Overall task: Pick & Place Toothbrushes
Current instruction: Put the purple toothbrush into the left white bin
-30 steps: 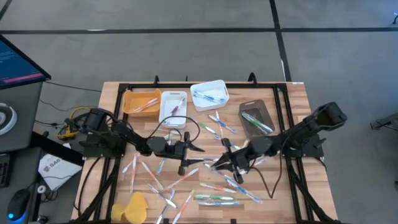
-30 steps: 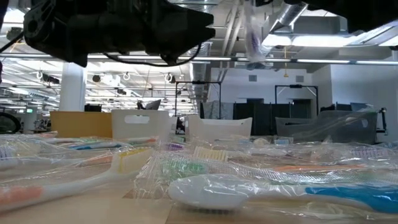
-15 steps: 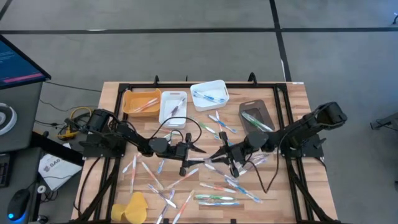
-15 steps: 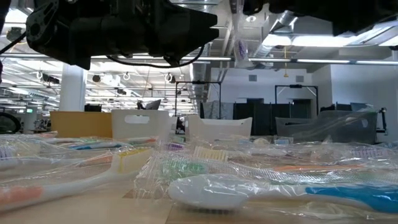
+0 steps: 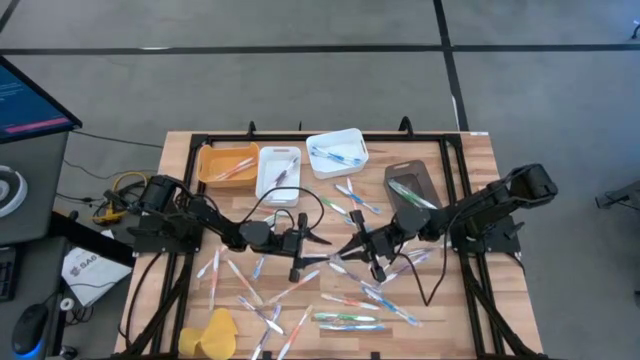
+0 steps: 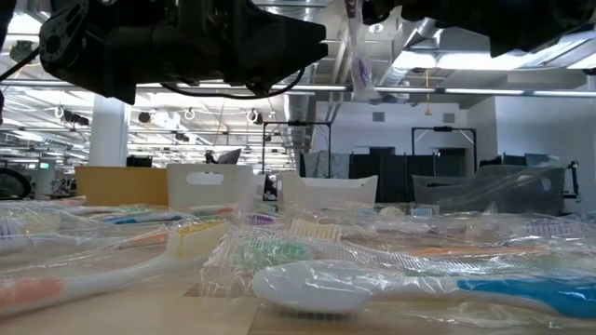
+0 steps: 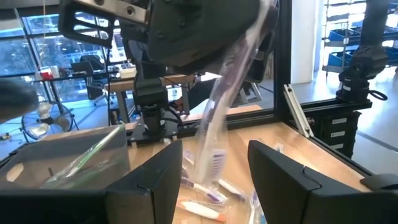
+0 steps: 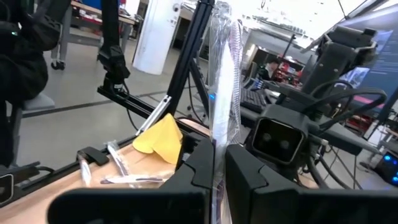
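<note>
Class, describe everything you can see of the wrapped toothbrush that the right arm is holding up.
The clear-wrapped white toothbrush with purple markings stands nearly upright, pinched well above its lower end by the right tool, whose dark fingers are shut on it. Its crinkled plastic sleeve is shiny. It is lifted above the wooden table, between both arms, facing the open left tool; nothing else touches it.

Grey floor (image 5: pixel 300 90) with dark lines; bright ceiling lights (image 6: pixel 447 56) behind.

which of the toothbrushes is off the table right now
The wrapped toothbrush pinched in the right gripper, held upright in the air facing the open left gripper. The others lie on the table or in bins.
</note>
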`<state>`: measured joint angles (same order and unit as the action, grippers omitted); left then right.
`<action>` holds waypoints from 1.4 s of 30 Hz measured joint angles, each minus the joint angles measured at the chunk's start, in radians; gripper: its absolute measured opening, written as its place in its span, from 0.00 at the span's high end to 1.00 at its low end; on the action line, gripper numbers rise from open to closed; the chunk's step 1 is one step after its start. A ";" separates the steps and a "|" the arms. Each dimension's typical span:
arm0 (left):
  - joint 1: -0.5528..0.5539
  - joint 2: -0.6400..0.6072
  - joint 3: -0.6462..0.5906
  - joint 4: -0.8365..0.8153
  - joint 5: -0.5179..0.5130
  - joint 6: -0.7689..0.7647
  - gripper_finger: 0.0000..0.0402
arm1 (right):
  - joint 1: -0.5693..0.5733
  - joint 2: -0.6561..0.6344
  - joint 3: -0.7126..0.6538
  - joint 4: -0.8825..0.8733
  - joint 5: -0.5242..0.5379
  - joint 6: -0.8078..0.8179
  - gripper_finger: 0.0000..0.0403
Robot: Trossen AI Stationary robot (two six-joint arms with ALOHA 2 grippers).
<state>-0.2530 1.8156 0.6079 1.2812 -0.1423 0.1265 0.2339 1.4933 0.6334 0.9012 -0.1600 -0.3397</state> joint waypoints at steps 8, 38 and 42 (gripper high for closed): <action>0.025 0.000 0.020 0.000 -0.005 -0.002 0.56 | -0.001 0.000 0.000 -0.002 0.000 0.000 0.98; 0.027 -0.001 0.099 -0.060 0.070 0.000 0.56 | -0.008 0.000 0.000 -0.026 0.003 -0.002 0.97; 0.027 -0.001 0.099 -0.063 0.070 0.000 0.56 | -0.008 0.001 0.000 -0.026 0.003 -0.004 0.97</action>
<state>-0.2264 1.8149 0.7071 1.2182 -0.0721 0.1261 0.2260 1.4939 0.6334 0.8753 -0.1566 -0.3442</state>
